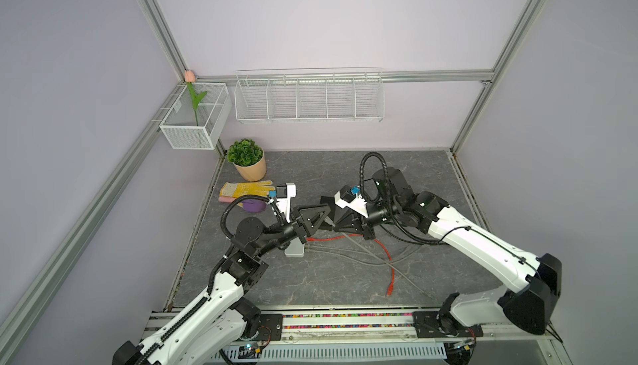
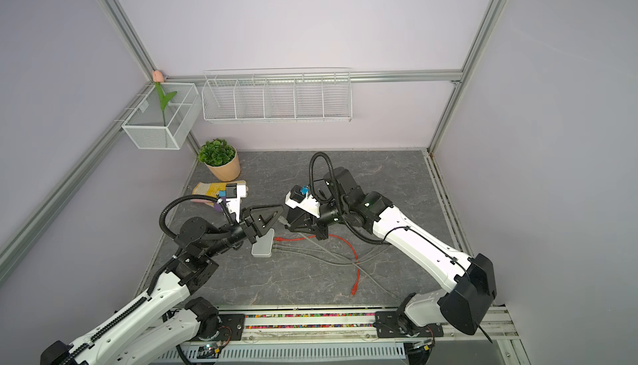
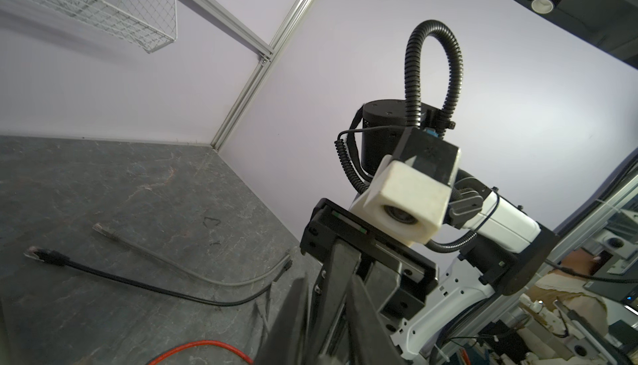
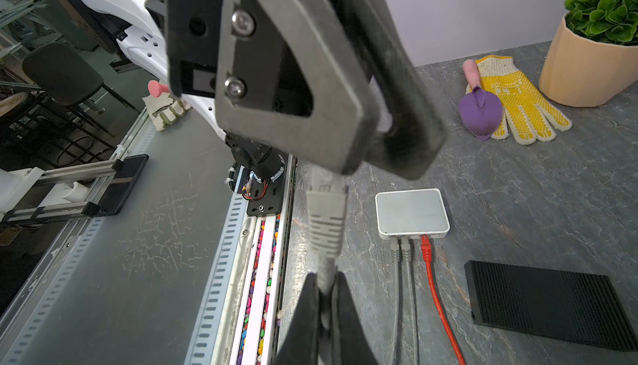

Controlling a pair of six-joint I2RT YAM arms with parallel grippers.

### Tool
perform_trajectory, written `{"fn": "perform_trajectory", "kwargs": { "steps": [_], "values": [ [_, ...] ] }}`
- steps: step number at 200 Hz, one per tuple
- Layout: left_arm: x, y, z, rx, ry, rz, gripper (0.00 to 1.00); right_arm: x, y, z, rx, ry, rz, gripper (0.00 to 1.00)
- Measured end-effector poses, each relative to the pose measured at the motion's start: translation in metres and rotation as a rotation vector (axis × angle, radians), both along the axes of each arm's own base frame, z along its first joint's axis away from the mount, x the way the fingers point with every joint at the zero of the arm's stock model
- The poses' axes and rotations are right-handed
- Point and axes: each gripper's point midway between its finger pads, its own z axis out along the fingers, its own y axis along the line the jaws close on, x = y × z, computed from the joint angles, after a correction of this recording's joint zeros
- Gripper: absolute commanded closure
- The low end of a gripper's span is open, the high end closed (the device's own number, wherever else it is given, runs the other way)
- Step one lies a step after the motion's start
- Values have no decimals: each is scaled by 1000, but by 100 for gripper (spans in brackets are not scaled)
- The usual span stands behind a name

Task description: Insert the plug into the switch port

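Note:
The grey plug [image 4: 326, 208] with its ribbed boot hangs in the air between my two grippers, above the table beside the switch. My right gripper [image 4: 324, 280] is shut on the grey cable just behind the boot. My left gripper [image 4: 355, 163] faces it, its fingers closing over the plug's clear front end. In both top views the two grippers meet tip to tip, the left gripper [image 1: 324, 220] against the right gripper [image 1: 335, 224]. The white switch [image 4: 411, 213] lies flat below them. Two grey plugs and a red one sit in its port side [image 4: 414, 237].
A red cable [image 1: 386, 253] and grey cables trail across the table from the switch [image 1: 294, 250]. A black cable [image 3: 138, 282] lies loose further off. A black ribbed pad [image 4: 549, 304] lies beside the cables. A yellow glove [image 4: 514, 101], purple trowel [image 4: 481, 113] and potted plant [image 1: 247, 161] stand at the back left.

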Motion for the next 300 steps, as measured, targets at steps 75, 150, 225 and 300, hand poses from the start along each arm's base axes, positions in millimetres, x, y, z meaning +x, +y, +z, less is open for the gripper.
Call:
{"fn": "perform_trajectory", "kwargs": {
  "steps": [75, 150, 225, 300],
  "values": [
    [1, -1, -1, -1, 5, 0, 100, 2, 1, 1, 2, 10, -13, 80],
    [11, 2, -11, 22, 54, 53, 100, 10, 2, 17, 3, -140, -145, 71],
    [18, 6, -17, 32, 82, 107, 100, 16, 7, 8, -76, -254, -247, 72],
    [22, 9, -17, 30, 87, 134, 100, 18, 11, 0, -109, -273, -269, 72]
  ]
}}
